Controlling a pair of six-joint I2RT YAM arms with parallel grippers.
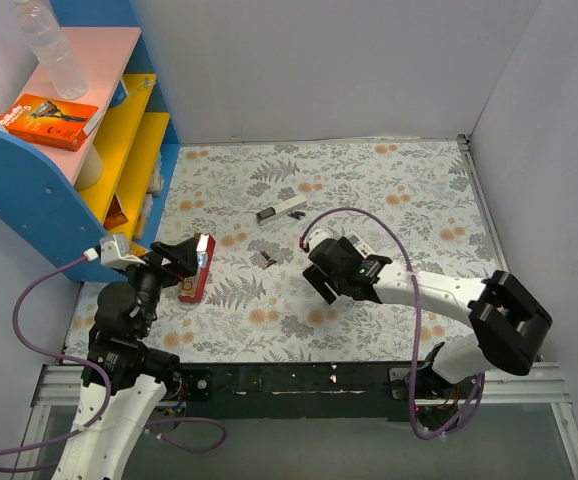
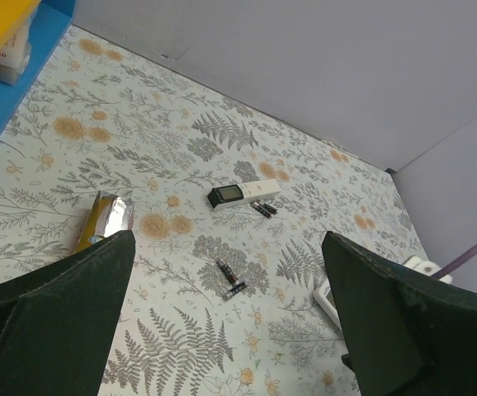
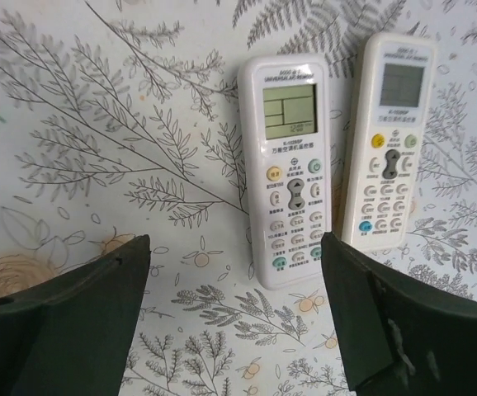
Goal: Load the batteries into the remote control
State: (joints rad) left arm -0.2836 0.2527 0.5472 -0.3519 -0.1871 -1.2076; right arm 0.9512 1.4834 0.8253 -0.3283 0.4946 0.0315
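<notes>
Two white remote controls (image 3: 285, 169) (image 3: 391, 144) lie face up side by side under my right gripper (image 3: 234, 247), which is open and empty above the near end of the left one. In the top view the right gripper (image 1: 315, 270) partly hides them. Two small dark batteries (image 2: 230, 279) (image 1: 262, 259) lie on the floral cloth between the arms. Another pair of batteries (image 2: 263, 209) (image 1: 297, 215) lies further back. My left gripper (image 2: 229, 247) (image 1: 181, 258) is open and empty, raised at the left and facing the batteries.
A long white bar with a black end (image 2: 243, 193) (image 1: 281, 211) lies beside the far batteries. A red and silver snack packet (image 1: 193, 280) (image 2: 105, 219) lies under the left gripper. A blue and yellow shelf unit (image 1: 119, 150) stands at the far left. Grey walls (image 1: 529, 100) close the back and right.
</notes>
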